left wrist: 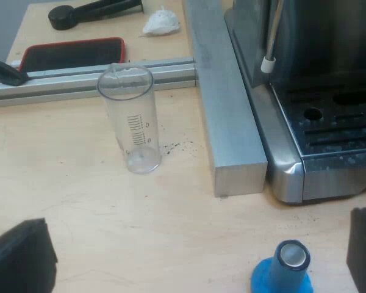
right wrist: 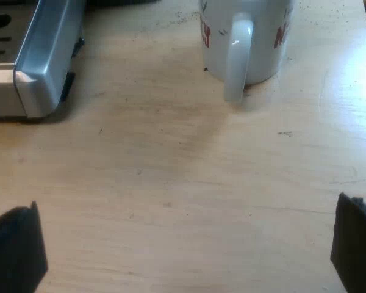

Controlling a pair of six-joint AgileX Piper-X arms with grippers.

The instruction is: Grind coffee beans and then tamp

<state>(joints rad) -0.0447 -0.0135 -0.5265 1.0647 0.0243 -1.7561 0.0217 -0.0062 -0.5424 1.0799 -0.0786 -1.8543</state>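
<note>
Here, the left gripper [left wrist: 192, 247] hovers low over a pale wooden table [left wrist: 110, 207], its two black fingers [left wrist: 18, 259] spread wide apart and touching nothing. A blue tamper [left wrist: 282, 273] with a silver top stands upright on the table between them, close to one finger but apart from it. Beyond the tamper sits the espresso machine [left wrist: 317, 73], with its slotted metal drip tray [left wrist: 338, 131] and a thin steam wand [left wrist: 270, 36] with a white tip. A square metal bar [left wrist: 226, 110] lies along the machine's side. Beside the bar a clear measuring glass [left wrist: 133, 119] with a printed scale stands upright, with a few dark coffee specks [left wrist: 180, 146] at its foot. Farther off, past an aluminium rail [left wrist: 79, 79], lie a flat black item with a red edge [left wrist: 70, 54] and a crumpled white wad [left wrist: 160, 23].

The right gripper [right wrist: 183, 250] also hangs over bare wood, its jaws wide open. Beyond it stands a white mug [right wrist: 247, 36] with red lettering, its handle towards the gripper, well apart from the machine's shiny corner [right wrist: 39, 61].
</note>
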